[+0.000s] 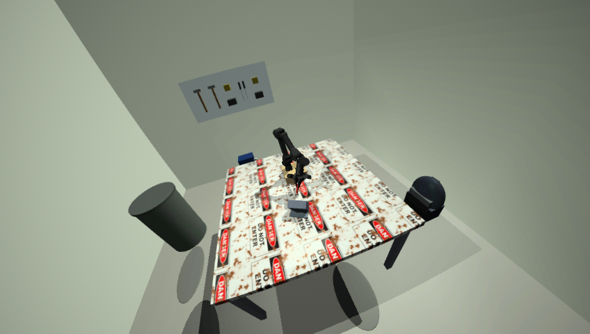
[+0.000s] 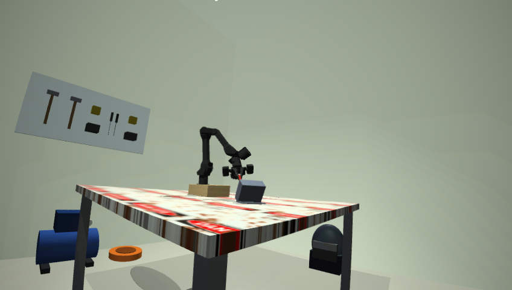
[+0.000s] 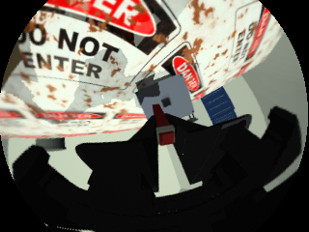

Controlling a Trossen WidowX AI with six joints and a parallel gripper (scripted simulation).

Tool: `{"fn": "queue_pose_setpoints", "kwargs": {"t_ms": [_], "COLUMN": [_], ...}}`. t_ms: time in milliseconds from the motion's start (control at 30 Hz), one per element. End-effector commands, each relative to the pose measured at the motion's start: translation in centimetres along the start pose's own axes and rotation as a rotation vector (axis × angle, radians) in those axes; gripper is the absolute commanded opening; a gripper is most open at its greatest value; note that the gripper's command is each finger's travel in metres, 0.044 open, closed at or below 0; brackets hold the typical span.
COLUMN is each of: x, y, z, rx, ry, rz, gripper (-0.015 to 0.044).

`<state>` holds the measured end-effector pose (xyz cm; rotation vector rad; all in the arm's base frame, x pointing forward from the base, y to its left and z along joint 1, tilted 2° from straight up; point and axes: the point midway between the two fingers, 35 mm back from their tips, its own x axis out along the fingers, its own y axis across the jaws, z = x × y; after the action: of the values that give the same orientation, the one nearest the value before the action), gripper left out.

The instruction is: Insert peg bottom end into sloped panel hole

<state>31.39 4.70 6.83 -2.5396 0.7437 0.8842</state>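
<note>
My gripper (image 1: 298, 181) (image 2: 238, 173) (image 3: 159, 117) is shut on the red peg (image 1: 296, 188) (image 2: 239, 177) (image 3: 166, 137), held above the table. The peg has flat sides and a square top in the wrist view; its other end points toward the panel. The grey-blue sloped panel (image 1: 298, 205) (image 2: 250, 191) (image 3: 181, 92) stands on the table in front of the arm. Its face shows one dark square hole (image 3: 166, 101). In the wrist view the peg's far end appears just left of and below the hole. Whether it touches the face cannot be told.
The arm stands on a wooden block (image 2: 208, 190) on the patterned table (image 1: 285, 248) (image 2: 172, 215). Beyond the table are a dark green bin (image 1: 169, 219), a dark domed object (image 1: 427, 194) (image 2: 327, 244), and an orange ring (image 2: 114, 253) on the floor.
</note>
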Motion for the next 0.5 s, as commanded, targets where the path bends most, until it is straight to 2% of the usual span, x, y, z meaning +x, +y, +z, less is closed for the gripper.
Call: {"fn": "queue_pose_setpoints", "kwargs": {"t_ms": [0,467], "x": [-0.25,-1.21], "y": [0.03,-0.61], "z": [0.22,0.82], "rx": [-0.035,-0.143], "ry": [0.020,0.083], "rz": [-0.007,-0.051], "gripper": [0.0000,0.0000]}}
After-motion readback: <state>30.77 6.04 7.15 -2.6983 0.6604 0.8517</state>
